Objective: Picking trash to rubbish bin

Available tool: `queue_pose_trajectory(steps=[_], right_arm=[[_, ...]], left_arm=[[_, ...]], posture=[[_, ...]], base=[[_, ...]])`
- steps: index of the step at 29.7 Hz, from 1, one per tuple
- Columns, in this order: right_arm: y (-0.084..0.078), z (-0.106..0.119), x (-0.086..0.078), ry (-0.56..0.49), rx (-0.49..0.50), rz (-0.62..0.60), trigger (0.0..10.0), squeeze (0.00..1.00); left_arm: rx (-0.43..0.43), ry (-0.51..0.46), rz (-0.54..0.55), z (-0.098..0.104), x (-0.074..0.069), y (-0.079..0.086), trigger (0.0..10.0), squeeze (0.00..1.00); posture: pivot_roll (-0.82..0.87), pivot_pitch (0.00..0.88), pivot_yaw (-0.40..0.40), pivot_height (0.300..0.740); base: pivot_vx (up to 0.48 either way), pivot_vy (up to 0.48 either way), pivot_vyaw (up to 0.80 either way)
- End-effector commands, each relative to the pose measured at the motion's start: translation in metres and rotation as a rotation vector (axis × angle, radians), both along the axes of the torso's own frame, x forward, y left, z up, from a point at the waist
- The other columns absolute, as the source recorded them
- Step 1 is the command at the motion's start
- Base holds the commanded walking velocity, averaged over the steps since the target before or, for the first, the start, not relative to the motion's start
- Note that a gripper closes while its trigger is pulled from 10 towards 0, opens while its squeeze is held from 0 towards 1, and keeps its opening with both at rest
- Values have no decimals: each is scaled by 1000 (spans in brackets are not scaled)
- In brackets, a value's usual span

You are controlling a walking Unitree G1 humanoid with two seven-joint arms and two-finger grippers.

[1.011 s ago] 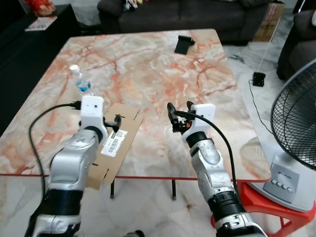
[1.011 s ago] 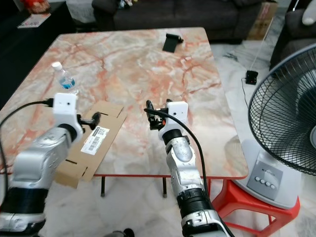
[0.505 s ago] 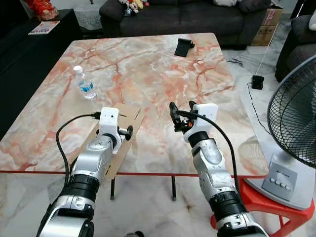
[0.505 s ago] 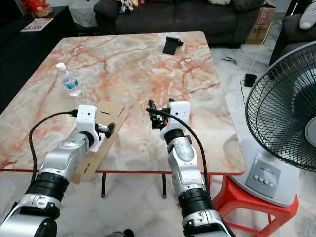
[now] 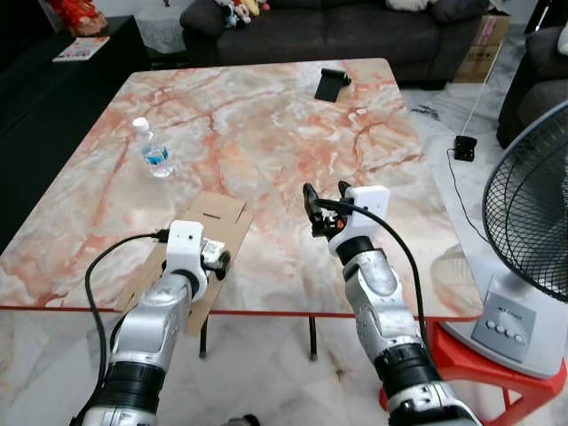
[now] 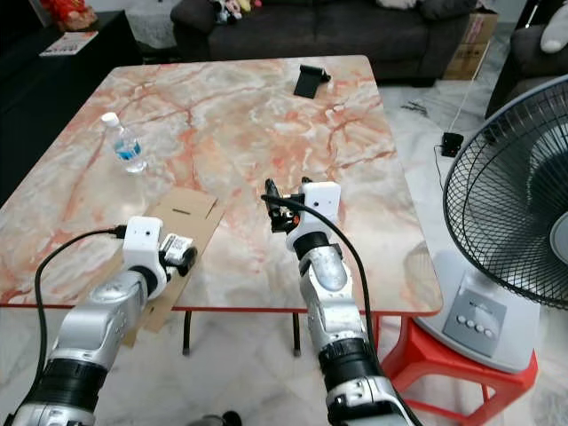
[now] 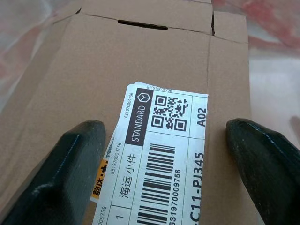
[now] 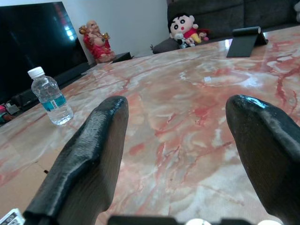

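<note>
Left eye view has the marble desk (image 5: 266, 115) filling the upper and middle frame, its near edge running across the lower third, with white floor below it. One flattened cardboard sheet (image 5: 213, 217) lies at the lower left of the desk, its near end hanging past the edge. The left pincer (image 5: 213, 259) sits over the middle of that sheet, back from the desk's rim. The right pincer (image 5: 324, 213) hovers mid-frame above bare marble, well apart from the cardboard, with open desk all around it.

One water bottle (image 5: 153, 149) stands upright at the upper left, clear of both arms. One black stand (image 5: 332, 82) sits near the far edge. One fan (image 5: 532, 222) crowds the right side of the frame, beside the desk's right edge.

Left wrist view shows what the head views show only in part: a white shipping label (image 7: 159, 164) with barcode and QR code on the cardboard, and both fingers (image 7: 61, 173) spread wide to either side of it, released. Right wrist view shows its fingers (image 8: 84, 164) likewise spread apart over marble, gripping nothing, and beyond the desk a figurine and a plush doll (image 8: 180, 26).
</note>
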State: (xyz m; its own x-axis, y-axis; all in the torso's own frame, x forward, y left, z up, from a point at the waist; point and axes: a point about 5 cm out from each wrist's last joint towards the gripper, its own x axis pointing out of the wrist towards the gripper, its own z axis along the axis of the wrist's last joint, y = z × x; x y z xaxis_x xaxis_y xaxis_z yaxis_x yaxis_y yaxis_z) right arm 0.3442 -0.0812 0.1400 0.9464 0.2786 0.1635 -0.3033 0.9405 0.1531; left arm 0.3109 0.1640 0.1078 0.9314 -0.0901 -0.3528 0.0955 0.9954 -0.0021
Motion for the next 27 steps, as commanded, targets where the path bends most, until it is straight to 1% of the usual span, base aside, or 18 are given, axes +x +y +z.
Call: queue_pose_trajectory(steps=[1,7,11,14,15,18,20,21,22,23,24,25,27], right_arm=[[4,0,1,2,7,12,10000,0],[5,1,1,1,8,15,10000,0],[6,1,2,0,8,18,10000,0],[6,2,3,-3,9,18,10000,0],[6,3,4,-5,9,17,10000,0],[5,3,4,-6,9,15,10000,0],[5,3,5,-5,7,15,10000,0],[5,3,5,-5,7,15,10000,0],[5,3,5,-3,7,18,10000,0],[6,2,5,0,6,24,10000,0],[6,2,5,0,6,24,10000,0],[6,1,5,0,6,25,10000,0],[8,0,6,5,6,29,10000,0]], left_arm=[[4,13,1,3,-10,-1,10000,0],[2,13,9,8,-18,-2,10000,0],[-2,-20,18,17,-20,-3,10000,0],[-5,-69,27,28,-20,-2,10000,0],[-23,-142,23,40,-21,1,10000,0],[-26,-181,32,46,-27,7,10000,0],[-22,-185,45,45,-38,21,10000,0],[-22,-185,45,45,-38,21,10000,0],[-5,-178,78,43,-46,36,10000,0],[29,-175,132,41,-51,54,10000,0],[29,-175,132,41,-51,54,10000,0],[39,-176,148,41,-52,58,10000,0],[55,-208,209,42,-56,75,10000,0]], posture=[[132,99,83,740],[133,93,81,740],[134,89,80,740],[135,86,79,740],[138,84,79,740],[144,81,77,740],[151,79,72,740],[151,79,72,740],[161,77,70,740],[166,74,66,740],[166,74,66,740],[166,74,66,740],[175,65,62,740]], base=[[0,0,0],[0,0,0],[0,0,0],[0,0,0],[0,0,0],[0,0,0],[0,0,0],[0,0,0],[0,0,0],[0,0,0],[0,0,0],[0,0,0],[0,0,0]])
